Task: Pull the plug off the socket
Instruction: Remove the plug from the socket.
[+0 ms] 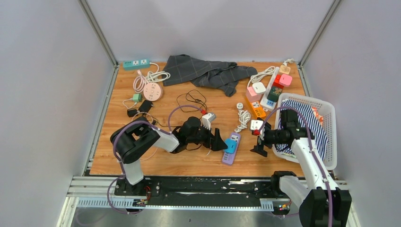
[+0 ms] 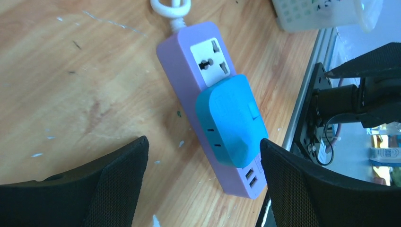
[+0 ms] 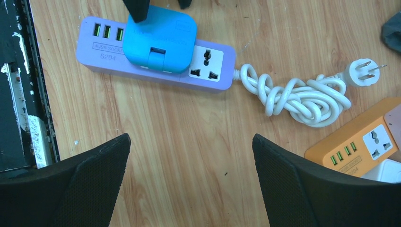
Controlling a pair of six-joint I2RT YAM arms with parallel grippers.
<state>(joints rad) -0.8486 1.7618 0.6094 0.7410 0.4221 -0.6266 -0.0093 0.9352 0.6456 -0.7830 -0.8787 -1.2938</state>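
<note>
One blue plug (image 2: 231,120) sits fully seated in the purple power strip (image 2: 187,49), which lies low and just right of centre in the top view. The strip's white cord (image 3: 302,104) is coiled toward the upper right of the right wrist view. The step in hand looks like the approach to the grasp. The left gripper (image 2: 203,142) stands spread wide around the plug, one finger just beside its right edge and the other well apart over bare wood, grasping nothing. The right gripper (image 3: 189,146), also spread and empty, hovers over the table (image 3: 189,109) below the strip in its own view. Next, I judge, the left jaws must centre and close across the plug's sides. The right arm likely has to pin the strip, so that the pull frees the plug alone.
</note>
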